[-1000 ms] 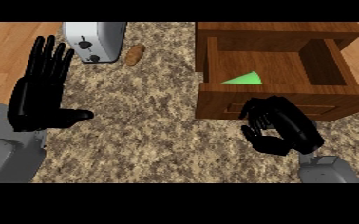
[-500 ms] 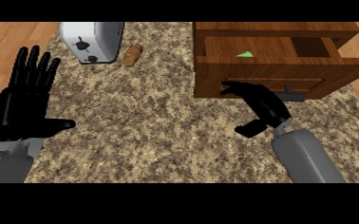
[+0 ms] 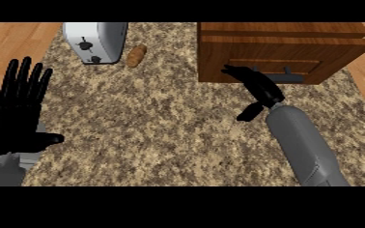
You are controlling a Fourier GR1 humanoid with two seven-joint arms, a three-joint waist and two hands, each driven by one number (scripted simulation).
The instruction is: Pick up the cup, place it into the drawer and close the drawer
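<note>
The wooden drawer cabinet (image 3: 278,41) stands at the back right of the counter, its drawer front (image 3: 274,67) sticking out slightly from the body. The cup does not show; it is hidden inside. My right hand (image 3: 255,84) reaches up to the drawer front with straight fingers touching it just left of the dark handle (image 3: 285,77), thumb hanging down. My left hand (image 3: 21,104) rests open at the left edge, fingers up, holding nothing.
A silver toaster (image 3: 94,41) stands at the back left, with a brown bread roll (image 3: 135,55) beside it. Wooden floor shows beyond the speckled counter's left edge (image 3: 21,36).
The drawer, open with a green cup inside a second ago, has slid almost shut. My right hand stretched forward and pushed its front in. The left hand moved back and a little to the left.
</note>
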